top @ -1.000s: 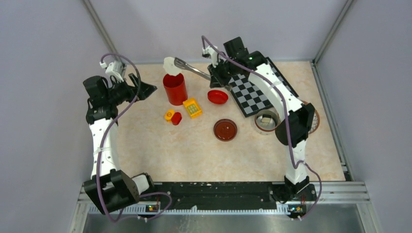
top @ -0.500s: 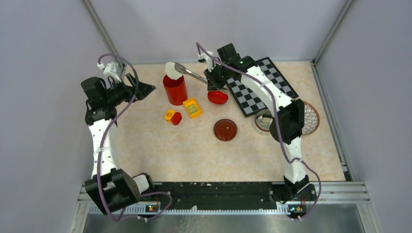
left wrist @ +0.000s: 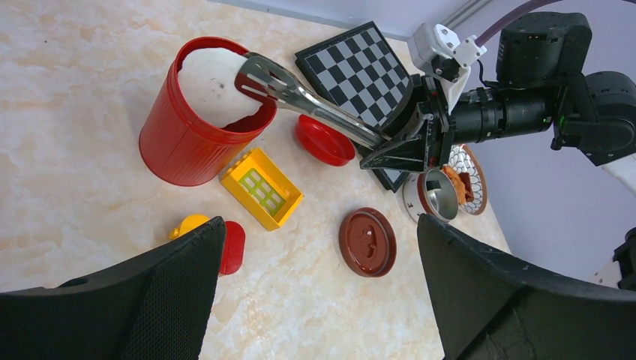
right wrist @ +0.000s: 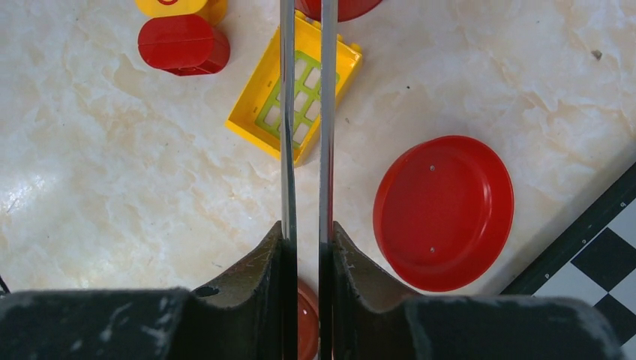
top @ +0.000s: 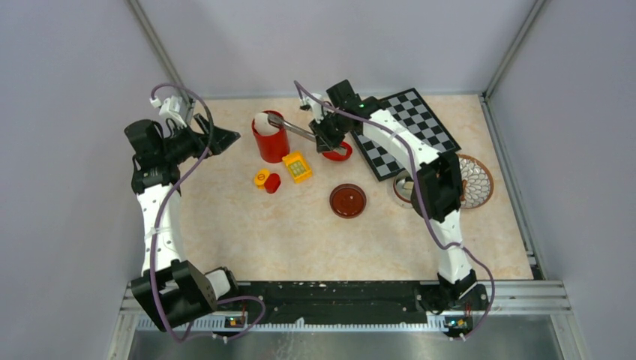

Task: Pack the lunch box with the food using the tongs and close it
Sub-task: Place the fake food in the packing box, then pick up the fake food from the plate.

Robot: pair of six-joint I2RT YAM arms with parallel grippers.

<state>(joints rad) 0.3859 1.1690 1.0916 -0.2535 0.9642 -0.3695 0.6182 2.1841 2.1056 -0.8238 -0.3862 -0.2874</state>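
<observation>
My right gripper [top: 330, 135] [right wrist: 307, 229] is shut on the tongs [top: 289, 127] [right wrist: 287, 112], its jaws pressing both thin arms with a narrow gap between them. The tongs' flat tip [left wrist: 259, 75] rests at the mouth of a red cup [top: 270, 139] [left wrist: 196, 112] that holds a white piece. A steel pot stands open at the right, half hidden by the right arm. Orange-brown food [left wrist: 459, 184] lies on the patterned plate [top: 476, 180] beside it. My left gripper [top: 221, 131] [left wrist: 321, 225] hangs open at the left, holding nothing.
A brown round lid [top: 348, 200] [left wrist: 367, 241] lies mid-table. A red bowl [top: 336, 150] [right wrist: 442, 214] sits under the right wrist, beside the chessboard [top: 405, 131]. A yellow block [top: 297, 166] [right wrist: 296, 97] and a red-and-yellow toy [top: 267, 180] [right wrist: 184, 45] lie near the cup.
The right arm has swung left and down with the tongs. The white piece at their tip has come down from above the red cup into it. The left arm has barely moved.
</observation>
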